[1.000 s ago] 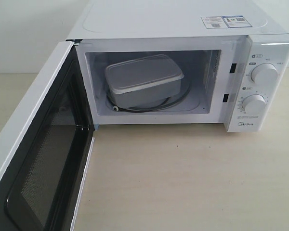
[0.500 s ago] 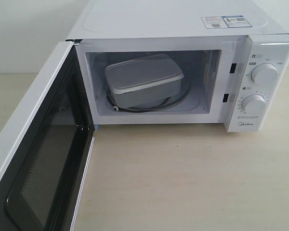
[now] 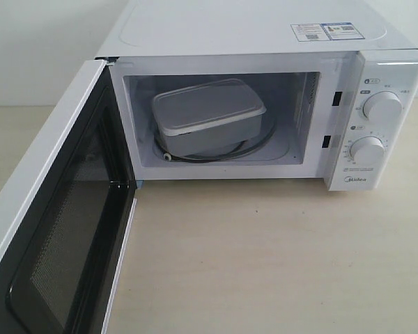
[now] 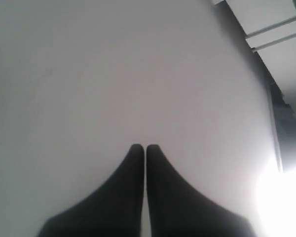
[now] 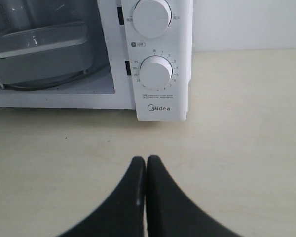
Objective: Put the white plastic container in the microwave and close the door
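I see the microwave (image 3: 230, 31) standing on the table (image 3: 265, 257) with its door (image 3: 56, 229) swung fully open to the left of the exterior view, black mesh inner face showing. The container (image 3: 207, 115) sits inside the cavity, lid on, turned at a slight angle and placed toward the left half of the chamber. A dark ring shows under its base. Nothing touches it.

On the right panel, the upper knob (image 3: 382, 106) sits above the lower knob (image 3: 367, 149).

Right gripper (image 5: 146, 160): I see both fingers pressed together, nothing between them. It hangs over bare table in front of the control panel, well apart from the container (image 5: 39, 54) and clear of the lower knob (image 5: 155, 72).

Left gripper (image 4: 144, 148): I see the fingers pressed together and empty, in front of a plain pale surface. Neither gripper appears in the exterior view.
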You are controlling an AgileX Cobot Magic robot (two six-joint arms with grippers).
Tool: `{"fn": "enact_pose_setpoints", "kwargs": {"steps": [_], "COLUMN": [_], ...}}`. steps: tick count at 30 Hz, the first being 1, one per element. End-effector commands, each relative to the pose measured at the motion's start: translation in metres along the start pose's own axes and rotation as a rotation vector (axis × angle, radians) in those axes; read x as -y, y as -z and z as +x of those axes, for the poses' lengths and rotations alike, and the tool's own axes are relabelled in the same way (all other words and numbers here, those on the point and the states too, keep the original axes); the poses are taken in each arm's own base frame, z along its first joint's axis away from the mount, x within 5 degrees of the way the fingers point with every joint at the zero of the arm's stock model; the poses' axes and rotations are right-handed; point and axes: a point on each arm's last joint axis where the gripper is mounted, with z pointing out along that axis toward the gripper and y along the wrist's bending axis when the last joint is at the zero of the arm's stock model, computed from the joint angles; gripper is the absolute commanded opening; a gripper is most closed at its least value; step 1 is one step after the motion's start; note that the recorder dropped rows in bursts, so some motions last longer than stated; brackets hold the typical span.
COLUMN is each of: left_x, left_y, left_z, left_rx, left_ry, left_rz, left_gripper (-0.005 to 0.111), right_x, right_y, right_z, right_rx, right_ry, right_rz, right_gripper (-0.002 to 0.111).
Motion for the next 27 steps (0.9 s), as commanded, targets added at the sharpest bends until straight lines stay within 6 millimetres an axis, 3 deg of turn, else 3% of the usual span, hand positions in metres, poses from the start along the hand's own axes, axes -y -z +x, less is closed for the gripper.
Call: {"fn": "enact_pose_setpoints", "kwargs": {"steps": [1,7,14,18,21,27], "left_x": [-0.009,-0.014,-0.031,-0.053,-0.066,-0.078], "left_y": [-0.007,-0.037,-0.073,-0.083,-0.09,-0.109], "left_z": [-0.004,-0.033,-0.049,-0.04,-0.028,-0.012], "left_rx": [-0.056,-0.254,-0.45,-0.663,-0.82,-1.218], "left_ry": [-0.031,-0.13,-0.329,-0.49,-0.481,-0.57], "left_rz": [-0.138,-0.399,-0.572,-0.681,-0.734,-0.657], "left_gripper": [0.004,0.004,0.004,0.004,0.004,0.004], "right_x": [0.0,0.0,0.0,0.0,0.0,0.0], "right_y": [0.0,0.0,0.0,0.0,0.0,0.0], "right_z": [-0.001,-0.001,-0.001,-0.001,-0.001,-0.001], "right_rx": [0.009,0.009,0.009,0.009,0.009,0.009], "right_ry": [0.0,0.0,0.0,0.0,0.0,0.0], "right_rz": [0.006,0.006,0.006,0.006,0.006,0.006], "right_gripper": [0.0,0.0,0.0,0.0,0.0,0.0]}}
